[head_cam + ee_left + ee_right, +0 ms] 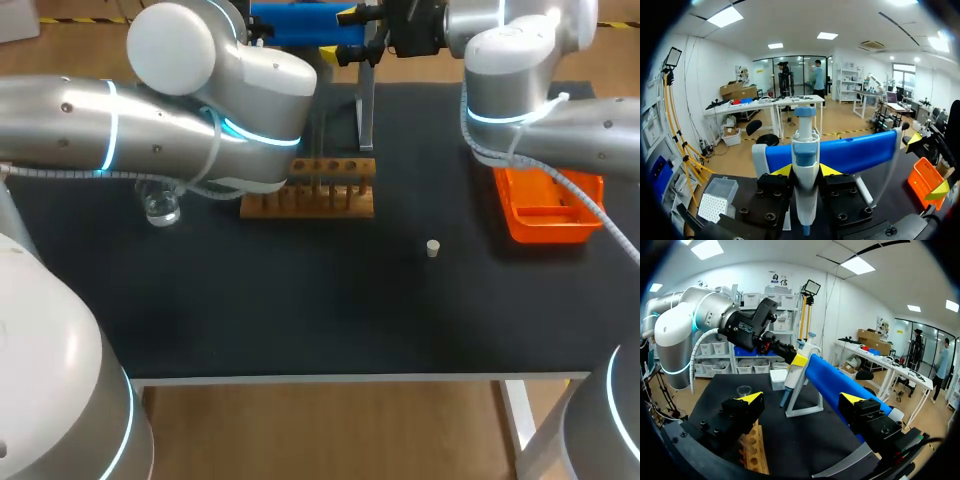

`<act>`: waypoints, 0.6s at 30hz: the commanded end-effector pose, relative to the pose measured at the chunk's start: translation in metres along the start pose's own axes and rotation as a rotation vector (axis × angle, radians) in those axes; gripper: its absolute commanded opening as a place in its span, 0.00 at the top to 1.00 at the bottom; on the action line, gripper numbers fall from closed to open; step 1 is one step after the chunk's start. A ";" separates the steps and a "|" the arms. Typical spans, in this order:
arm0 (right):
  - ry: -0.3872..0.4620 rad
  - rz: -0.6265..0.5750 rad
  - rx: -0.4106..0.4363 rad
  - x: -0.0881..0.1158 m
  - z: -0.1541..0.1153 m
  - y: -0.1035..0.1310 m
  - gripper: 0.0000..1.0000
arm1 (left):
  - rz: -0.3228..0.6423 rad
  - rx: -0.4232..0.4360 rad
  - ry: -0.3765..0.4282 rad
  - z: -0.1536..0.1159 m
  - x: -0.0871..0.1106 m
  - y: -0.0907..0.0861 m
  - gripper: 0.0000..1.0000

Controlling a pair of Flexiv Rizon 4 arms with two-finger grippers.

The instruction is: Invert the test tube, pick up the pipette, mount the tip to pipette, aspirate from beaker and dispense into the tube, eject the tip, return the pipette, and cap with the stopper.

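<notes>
Left gripper (805, 170) pinching pipette (805, 150) at blue stand (855, 152), right gripper (801, 398) spread wide, stopper (433, 248) at 4 o'clock from wooden tube rack (310, 190) on table (300, 300)

The left arm (150, 125) comes in from the left, its bulky elbow raised over the table, and stretches to the far edge; the left gripper (806, 171) at its end has both yellow tips pressed against the sides of a pipette (806, 197); the right arm (560, 125) comes in from the right, its wrist turned toward the middle; the right gripper (802, 399) sits at the far edge facing the other, its yellow tips spread wide apart.
</notes>
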State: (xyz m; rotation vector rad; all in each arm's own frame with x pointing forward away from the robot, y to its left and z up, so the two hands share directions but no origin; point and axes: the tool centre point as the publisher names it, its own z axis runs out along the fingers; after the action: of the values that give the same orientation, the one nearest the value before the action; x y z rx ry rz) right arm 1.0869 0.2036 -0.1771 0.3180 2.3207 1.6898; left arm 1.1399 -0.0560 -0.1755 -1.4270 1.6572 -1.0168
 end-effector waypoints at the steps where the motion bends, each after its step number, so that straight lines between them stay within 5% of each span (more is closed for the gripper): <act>1: 0.003 0.000 0.002 -0.001 0.000 0.000 0.00 | -0.001 -0.015 -0.009 0.006 0.001 -0.004 1.00; 18: 0.003 0.000 0.002 -0.001 0.000 0.000 0.00 | -0.017 -0.064 -0.032 0.022 -0.002 -0.005 1.00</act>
State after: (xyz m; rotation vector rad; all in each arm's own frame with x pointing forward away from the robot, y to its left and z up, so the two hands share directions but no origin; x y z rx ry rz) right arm 1.0869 0.2036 -0.1771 0.3180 2.3207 1.6898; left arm 1.1550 -0.0546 -0.1831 -1.4844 1.6636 -0.9683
